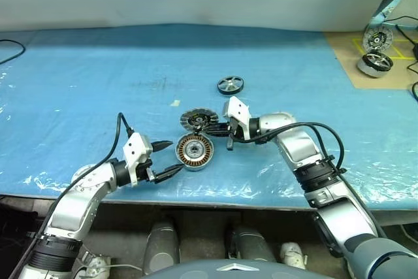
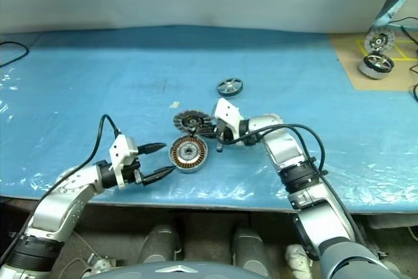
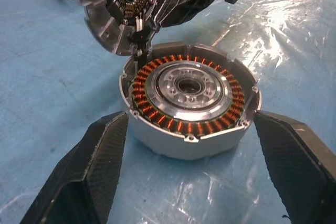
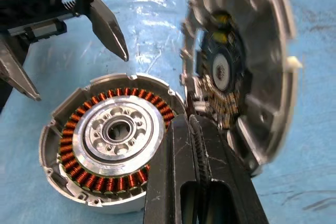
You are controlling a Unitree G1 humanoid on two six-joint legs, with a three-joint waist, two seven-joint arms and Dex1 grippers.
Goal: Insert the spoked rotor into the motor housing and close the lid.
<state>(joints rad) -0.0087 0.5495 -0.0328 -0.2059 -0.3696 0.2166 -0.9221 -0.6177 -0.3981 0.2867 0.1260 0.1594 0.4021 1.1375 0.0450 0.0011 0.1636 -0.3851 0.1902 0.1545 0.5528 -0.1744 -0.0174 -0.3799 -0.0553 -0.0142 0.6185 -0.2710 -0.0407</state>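
Right gripper (image 4: 202, 145) pressed shut under the tilted lid (image 4: 239, 72), propping it up off the motor housing (image 1: 194, 151). Left gripper (image 1: 167, 157) spread wide, a finger either side of the housing, not touching. Housing near the front edge of the blue tabletop (image 1: 78, 83), copper windings exposed. Spoked rotor (image 1: 230, 85) apart, farther toward the back edge. Second motor (image 1: 375, 63) at the far right corner.

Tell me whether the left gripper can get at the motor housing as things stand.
Probably yes. The left gripper is open, its fingers either side of the motor housing with nothing between. The lid stands raised behind it, by the shut right gripper.
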